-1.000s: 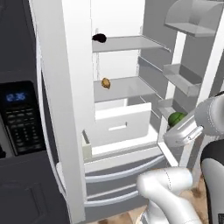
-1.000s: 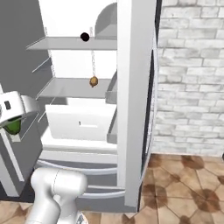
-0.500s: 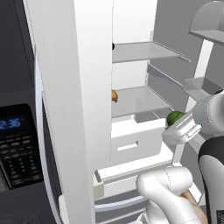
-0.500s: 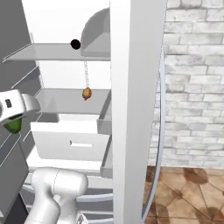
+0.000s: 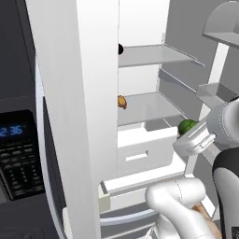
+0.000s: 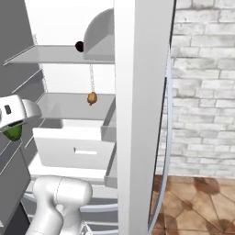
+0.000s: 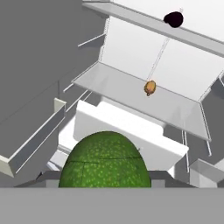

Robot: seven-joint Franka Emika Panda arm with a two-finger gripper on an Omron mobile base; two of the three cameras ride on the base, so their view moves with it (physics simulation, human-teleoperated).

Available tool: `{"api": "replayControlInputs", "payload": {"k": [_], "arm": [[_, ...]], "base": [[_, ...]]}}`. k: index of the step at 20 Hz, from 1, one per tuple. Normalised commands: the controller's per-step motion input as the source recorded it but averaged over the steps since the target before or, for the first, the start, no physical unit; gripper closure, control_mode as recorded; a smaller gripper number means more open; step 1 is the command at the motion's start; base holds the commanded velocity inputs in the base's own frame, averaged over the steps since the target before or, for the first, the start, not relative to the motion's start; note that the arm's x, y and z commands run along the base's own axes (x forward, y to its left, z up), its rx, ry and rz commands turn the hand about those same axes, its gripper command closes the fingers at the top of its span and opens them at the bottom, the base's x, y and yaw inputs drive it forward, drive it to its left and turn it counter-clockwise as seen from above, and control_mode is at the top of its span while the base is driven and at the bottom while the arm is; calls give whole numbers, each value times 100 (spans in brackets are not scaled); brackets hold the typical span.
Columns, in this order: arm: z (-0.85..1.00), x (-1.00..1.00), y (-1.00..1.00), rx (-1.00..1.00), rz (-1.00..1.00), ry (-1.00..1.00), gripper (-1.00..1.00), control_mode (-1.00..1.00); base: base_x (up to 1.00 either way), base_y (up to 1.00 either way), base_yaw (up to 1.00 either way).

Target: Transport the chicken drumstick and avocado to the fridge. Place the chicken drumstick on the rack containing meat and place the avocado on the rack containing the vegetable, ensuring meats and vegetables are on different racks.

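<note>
Now: avocado held before the open fridge

Closed on the avocado (image 7: 105, 159), mottled green and rounded, the tool (image 5: 193, 140) hangs beside the white drawer (image 5: 144, 149). Open space lies above both shelves; eggplant (image 7: 173, 19) upper, meat lump (image 7: 149, 87) lower.

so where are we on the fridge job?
Done: fridge is open. No drumstick visible on the shelves. In hand: the gripper holds the avocado, facing the shelves. Left: set it on the upper rack by the eggplant, not beside the meat lump.
</note>
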Motion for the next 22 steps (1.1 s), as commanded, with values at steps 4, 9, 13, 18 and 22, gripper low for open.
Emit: {"api": "replayControlInputs", "payload": {"k": [4, 9, 13, 18, 22], "arm": [[0, 0, 0, 0, 0, 0, 100, 100], [0, 7, 0, 0, 3, 0, 100, -100], [24, 1, 0, 0, 2, 0, 100, -100], [32, 23, 0, 0, 0, 0, 100, -100], [25, 28, -1, 0, 0, -2, 100, -100]], "base": [[45, -6, 17], [31, -2, 17], [0, 0, 0], [0, 0, 0], [0, 0, 0]]}}
